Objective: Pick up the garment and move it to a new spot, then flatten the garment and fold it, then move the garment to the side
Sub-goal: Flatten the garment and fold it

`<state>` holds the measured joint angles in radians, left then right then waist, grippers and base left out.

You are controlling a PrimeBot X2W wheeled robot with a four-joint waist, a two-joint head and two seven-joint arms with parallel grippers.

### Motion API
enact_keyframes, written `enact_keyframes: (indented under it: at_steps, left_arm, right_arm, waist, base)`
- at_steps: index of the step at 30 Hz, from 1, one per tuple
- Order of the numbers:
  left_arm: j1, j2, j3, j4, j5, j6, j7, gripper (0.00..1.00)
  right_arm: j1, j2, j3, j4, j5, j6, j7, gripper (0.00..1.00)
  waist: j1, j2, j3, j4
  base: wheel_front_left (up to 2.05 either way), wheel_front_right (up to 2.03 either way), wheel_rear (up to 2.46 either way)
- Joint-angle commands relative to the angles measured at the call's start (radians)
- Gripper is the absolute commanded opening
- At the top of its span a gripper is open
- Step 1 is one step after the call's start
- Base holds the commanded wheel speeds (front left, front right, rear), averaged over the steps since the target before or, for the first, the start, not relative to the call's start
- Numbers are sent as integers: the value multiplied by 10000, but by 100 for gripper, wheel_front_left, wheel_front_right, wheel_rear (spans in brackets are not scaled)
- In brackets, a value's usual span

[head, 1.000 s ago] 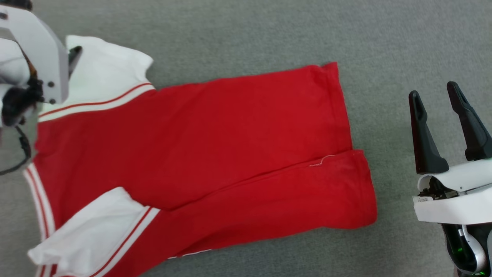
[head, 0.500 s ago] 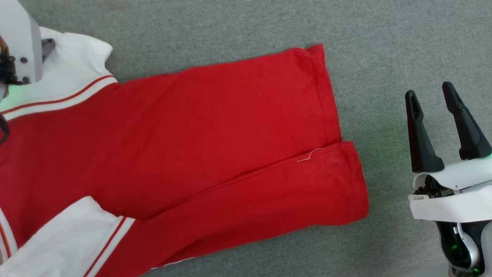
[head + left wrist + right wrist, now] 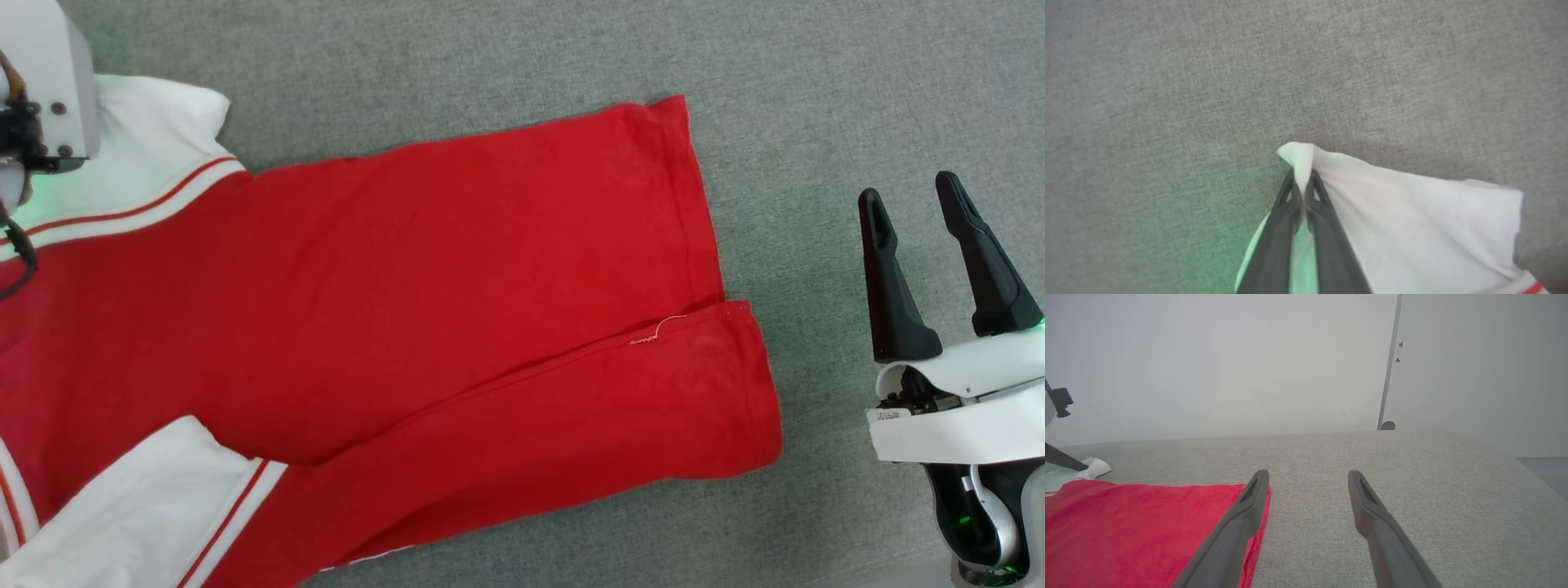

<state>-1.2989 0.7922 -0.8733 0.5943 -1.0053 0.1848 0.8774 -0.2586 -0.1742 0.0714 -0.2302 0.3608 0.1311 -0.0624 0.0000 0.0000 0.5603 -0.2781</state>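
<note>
Head view places the right gripper [image 3: 910,189] nearest, at the lower right. Its two dark fingers stand spread wide with nothing between them, and it sits beside the garment [image 3: 457,286] without touching it. The garment lies flat on the grey surface [image 3: 816,82], stretched sideways across the middle and left of that view, with its hemmed end pointing toward the right gripper. Along the near edge, a long red flap is folded over the body, and its hem sits a little further right than the hem of the layer behind it. A short loose thread [image 3: 657,333] curls where the two hems meet. At the lower left, the near sleeve [image 3: 139,506] lies white, edged with red-and-white striped trim. No lettering or numbers show on the upturned side.

Further back, the far sleeve [image 3: 155,155] lies at the upper left with the same striped band, partly under the left arm's pale casing [image 3: 49,82]. Left wrist view shows the left gripper [image 3: 1302,181] pinched tight on the outer corner of that sleeve. A small peak of white cloth pokes out past the fingertips, and the rest of the sleeve spreads away to one side over the grey surface.

Right wrist view looks across the red hem corner and the bare grey surface to a plain pale wall [image 3: 1208,355] beyond its far edge.
</note>
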Motion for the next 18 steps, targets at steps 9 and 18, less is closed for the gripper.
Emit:
enact_keyframes:
  at_steps: [9, 18]
  left_arm:
    - [400, -144, -200, 486, -70, -146, -70, 0]
    - [194, -806, -223, 499, -85, -375, -434, 0]
  right_arm:
    - [-92, -13, -85, 29, 216, -8, 295, 100]
    - [-780, -306, -424, -53, 398, -8, 1695, 100]
  waist:
    - [0, 0, -113, 77]
    - [0, 0, -381, 750]
  base:
    - [0, 0, 0]
    - [0, 0, 0]
